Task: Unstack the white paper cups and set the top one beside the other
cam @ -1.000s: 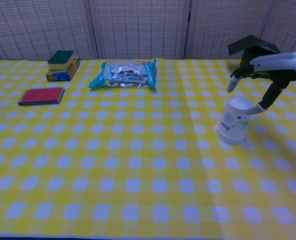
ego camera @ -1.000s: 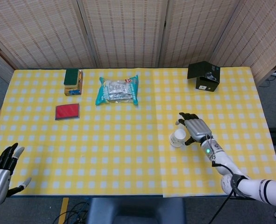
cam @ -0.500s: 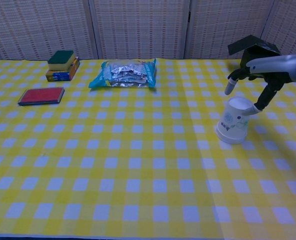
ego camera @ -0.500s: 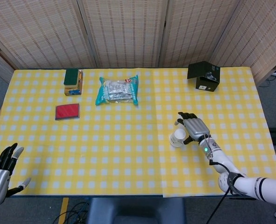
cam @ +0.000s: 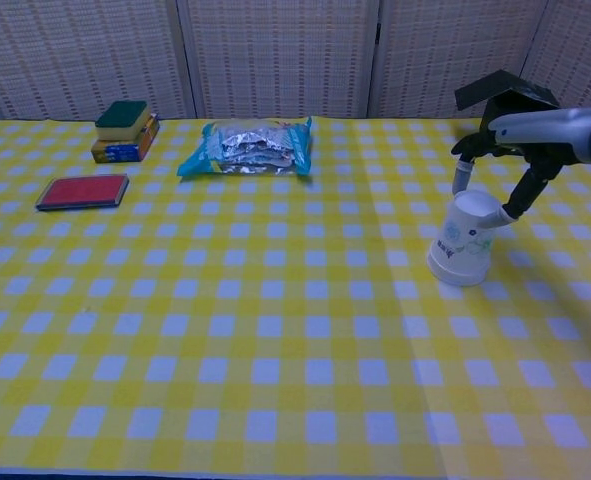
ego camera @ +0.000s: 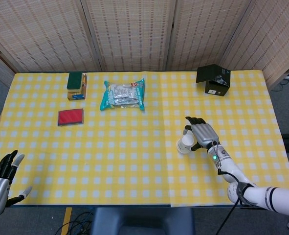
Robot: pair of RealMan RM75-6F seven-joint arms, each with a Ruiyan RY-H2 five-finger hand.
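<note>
Seen from the head camera: one stack of white paper cups [ego camera: 185,144] upside down on the yellow checked tablecloth [ego camera: 134,161], right of centre; one silver snack bag [ego camera: 123,94], one red pad [ego camera: 70,117], one pile of sponges [ego camera: 77,85] and one black box [ego camera: 213,80] ranged along the far side. Right hand [ego camera: 201,134] reaching in from the lower right corner, draped over the cup stack, dark fingers [ego camera: 193,120] curled down around its far side and touching it. Left hand [ego camera: 1,180] low at the bottom left corner, off the table edge, palm down, fingers apart, holding nothing.

Seen from the chest camera: same cup stack [cam: 462,239] standing straight, base up, rim on the cloth; whether cleanly two cups, hard to tell here. One finger pressing the near side of the base, another finger [cam: 461,176] at its far side, so the top of the stack pinched between them. Snack bag [cam: 248,147], red pad [cam: 83,191], sponge pile [cam: 124,130] and black box [cam: 502,90] again one each. Left hand outside this camera's field; the pinch plain only from this lower angle
</note>
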